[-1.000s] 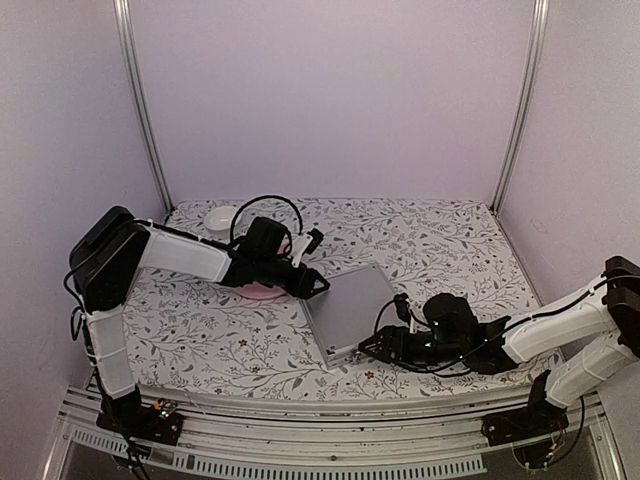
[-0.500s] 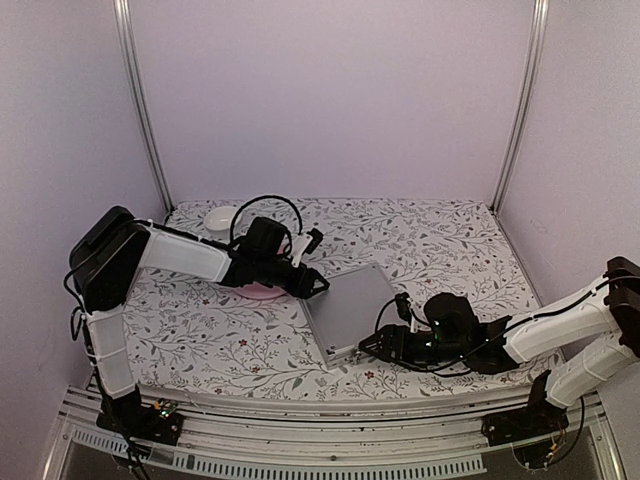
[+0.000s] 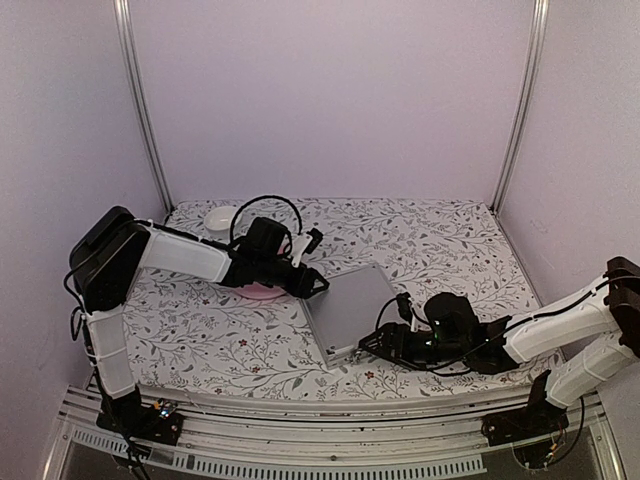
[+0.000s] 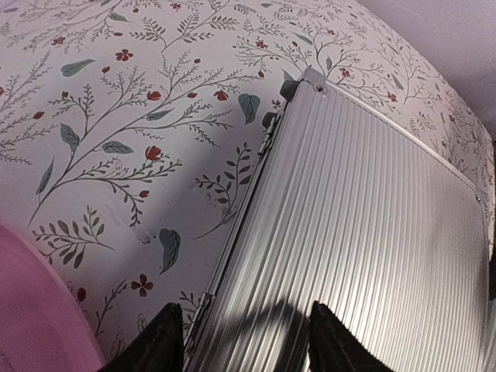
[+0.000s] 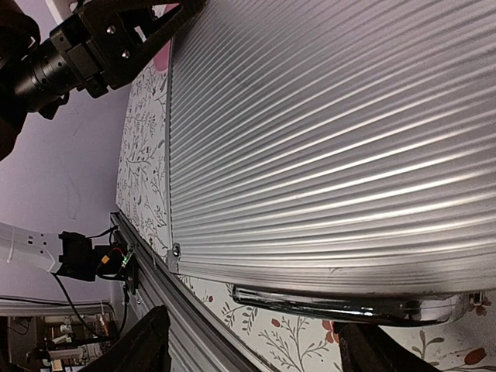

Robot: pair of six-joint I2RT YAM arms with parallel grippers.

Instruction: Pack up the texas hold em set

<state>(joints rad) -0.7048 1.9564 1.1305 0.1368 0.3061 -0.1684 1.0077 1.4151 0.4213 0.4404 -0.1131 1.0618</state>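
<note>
your left gripper (image 4: 242, 329) is hovering partly open, empty, at the case (image 3: 348, 305) edge; your right gripper (image 5: 252, 325) likewise at its handle (image 5: 349, 306).

Top view: soft, even overhead light with a lilac cast and no hard glare; only faint shadows on the worktop (image 3: 200, 330) under the arms. Left wrist view: bright streaks along the ribs of the case (image 4: 364, 232); a blurred shadow lies on it between the left fingers (image 4: 157, 346); pink plate (image 4: 31, 310) out of focus; floral print bends toward the frame edges. Right wrist view: strong rib glare; right fingers (image 5: 143, 342) dark and soft.
</note>
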